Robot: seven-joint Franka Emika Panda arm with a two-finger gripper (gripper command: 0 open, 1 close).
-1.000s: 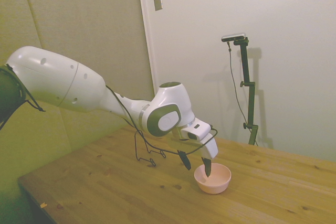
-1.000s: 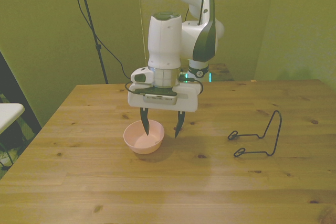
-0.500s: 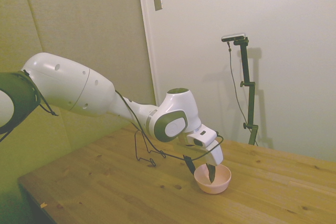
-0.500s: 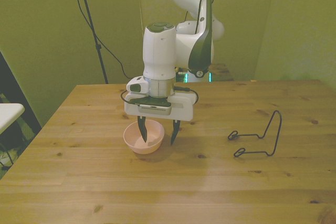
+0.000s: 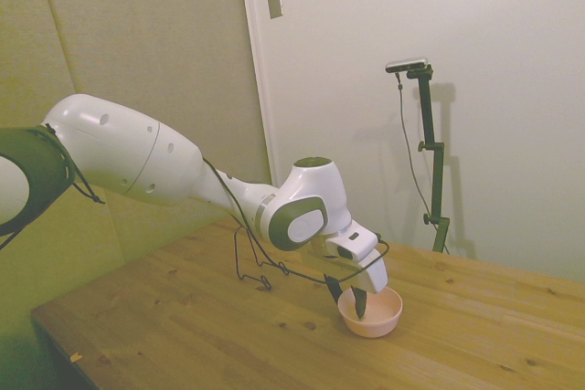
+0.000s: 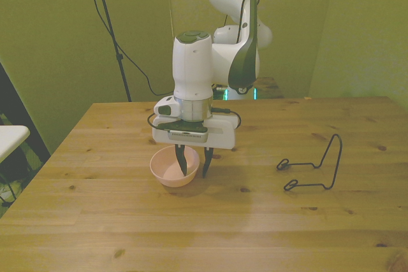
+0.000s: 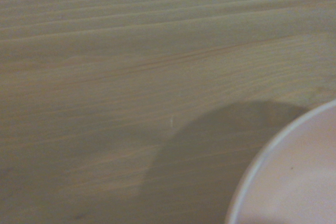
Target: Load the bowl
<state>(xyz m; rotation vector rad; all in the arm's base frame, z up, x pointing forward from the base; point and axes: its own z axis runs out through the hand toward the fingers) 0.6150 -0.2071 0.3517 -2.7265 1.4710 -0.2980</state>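
The wooden desk (image 6: 268,221) carries everything. The white arm (image 6: 210,62) reaches down over the desk's middle, toward the front view's left. Its gripper (image 6: 193,164) is closing in on the rim of the pale pink bowl (image 6: 167,169): one finger inside, the other outside, still short of the wall on the front view's right, the rim between them, not yet pinched. The bowl sits on the desk. A black wire stand (image 6: 315,167) lies well apart, nearer the desk's edge on the front view's right.
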